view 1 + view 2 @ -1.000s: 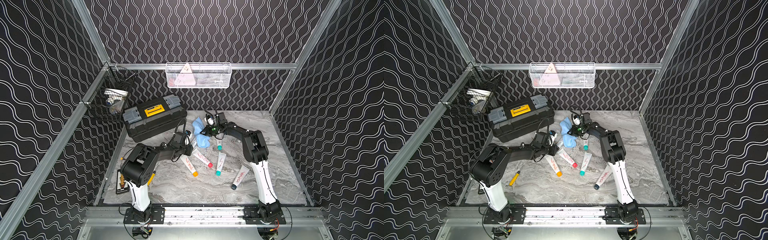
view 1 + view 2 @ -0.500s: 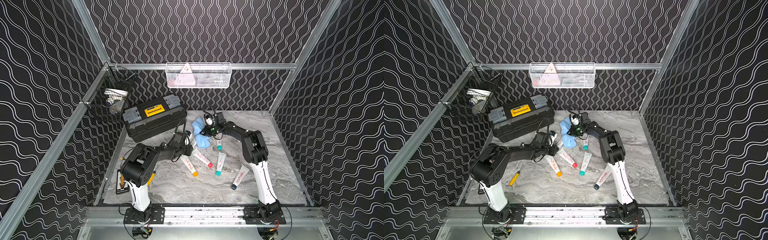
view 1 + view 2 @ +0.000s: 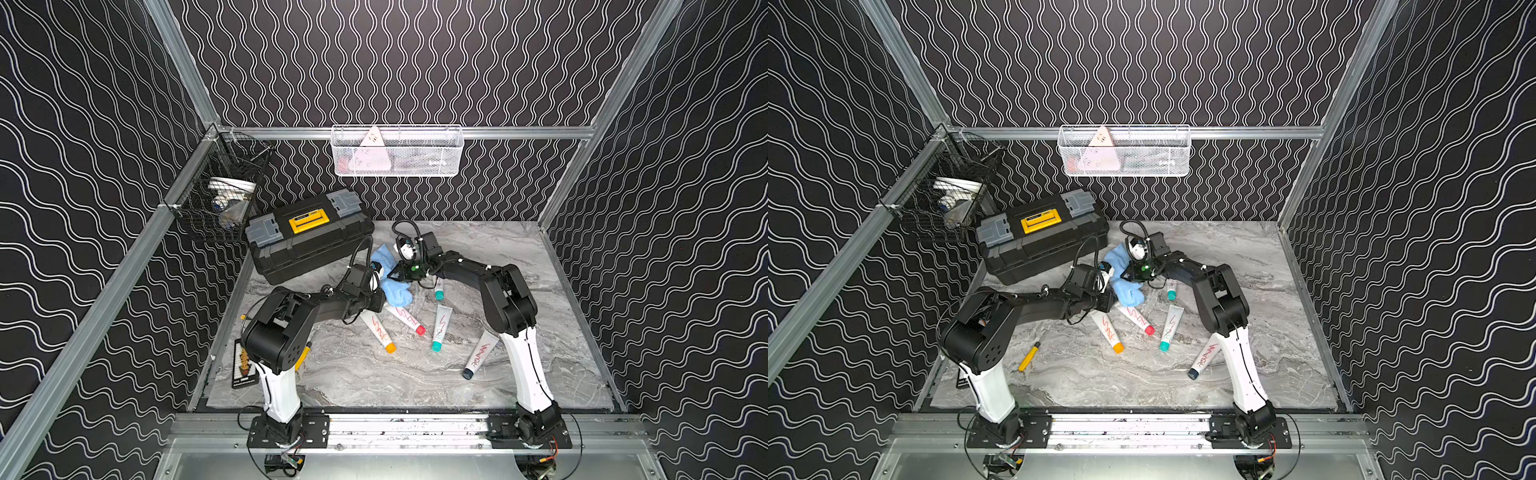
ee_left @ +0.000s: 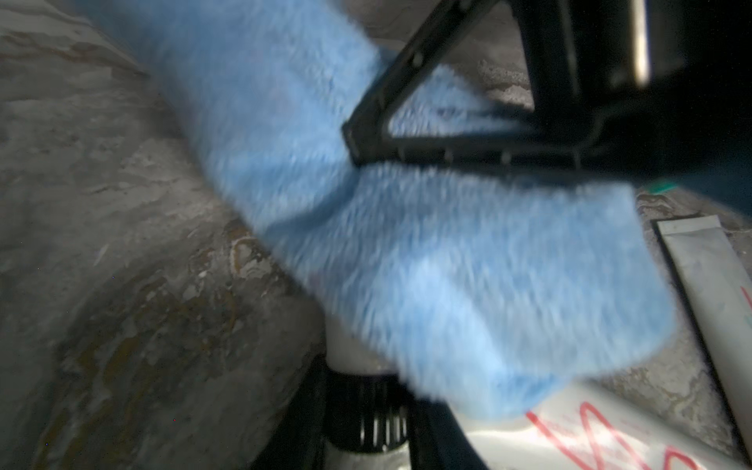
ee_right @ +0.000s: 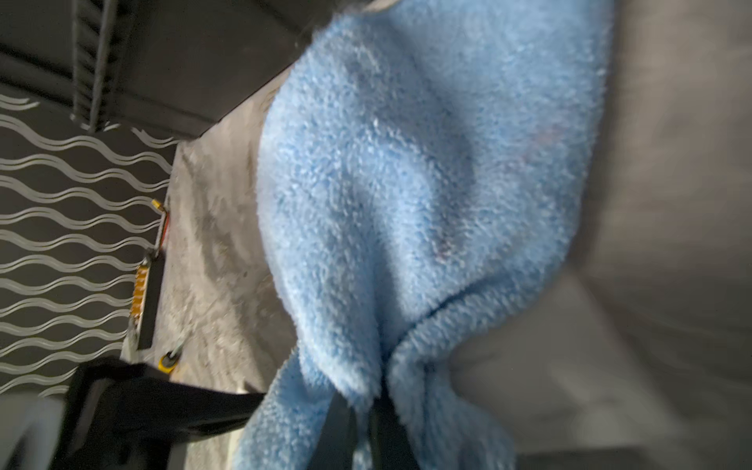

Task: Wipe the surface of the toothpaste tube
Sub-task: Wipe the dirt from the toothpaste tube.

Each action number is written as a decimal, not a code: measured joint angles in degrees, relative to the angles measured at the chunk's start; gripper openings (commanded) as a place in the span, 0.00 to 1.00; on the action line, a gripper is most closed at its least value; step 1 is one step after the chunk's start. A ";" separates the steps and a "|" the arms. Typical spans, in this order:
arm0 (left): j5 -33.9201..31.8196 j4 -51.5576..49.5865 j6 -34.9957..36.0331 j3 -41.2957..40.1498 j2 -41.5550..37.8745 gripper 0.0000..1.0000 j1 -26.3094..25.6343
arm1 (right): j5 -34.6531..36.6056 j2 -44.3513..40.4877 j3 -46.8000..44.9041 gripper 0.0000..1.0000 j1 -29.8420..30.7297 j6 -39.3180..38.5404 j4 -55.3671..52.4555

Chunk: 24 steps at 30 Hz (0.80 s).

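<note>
My left claw (image 4: 368,411) is closed down to a narrow gap around the black ribbed cap (image 4: 366,427) of a white tube (image 4: 346,354). The tube runs out ahead of the fingertips and goes straight under the blue cloth (image 4: 447,264), so I can see only a short stretch of it. In both top views the cloth (image 3: 395,291) hides that tube almost completely. There the left claw (image 3: 376,291) sits low over the table (image 3: 374,374), with the cloth touching its tip. My right claw (image 5: 362,407) comes in from the opposite side with its fingers pinched fully together on a fold of the cloth (image 5: 407,183). The rest of the cloth spreads out ahead of that claw. From the left wrist view, one black finger of the right claw (image 4: 354,142) presses into the cloth just ahead of the left claw. In a top view the two claws are close together with the cloth (image 3: 1125,291) bunched between them. A red-capped tube (image 3: 405,320) and an orange-capped tube (image 3: 378,330) lie loose on the table just beside the left claw, on its near side. A teal-capped tube (image 3: 440,326) lies a little further off, nearer the right arm. The toolbox (image 3: 307,245) stands beyond the left claw.
</note>
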 measured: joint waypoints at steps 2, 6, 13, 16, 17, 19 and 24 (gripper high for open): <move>0.00 0.00 0.00 0.00 0.00 0.15 0.00 | -0.94 -0.79 -1.18 0.00 0.94 -0.46 0.02; 0.04 -0.04 -0.02 0.00 0.00 0.16 0.00 | -2.23 -2.54 -4.09 0.00 1.81 -0.74 0.79; 0.44 -0.11 -0.02 0.00 0.00 0.16 0.00 | -2.80 -3.54 -6.34 0.00 2.01 -0.66 2.43; 0.44 -0.11 -0.02 0.00 0.00 0.16 0.00 | -2.80 -3.26 -5.75 0.00 1.99 -0.66 2.05; 0.44 -0.11 -0.02 0.00 -0.04 0.16 0.00 | -2.99 -2.95 -5.25 0.00 1.92 -0.63 1.62; 0.39 -0.02 -0.04 -0.13 -0.13 0.16 0.00 | -3.69 -2.25 -4.20 0.00 1.68 -0.57 0.79; 0.39 0.33 -0.04 -0.35 -0.20 0.16 0.00 | -5.09 -0.33 -1.33 0.00 0.63 0.46 -1.05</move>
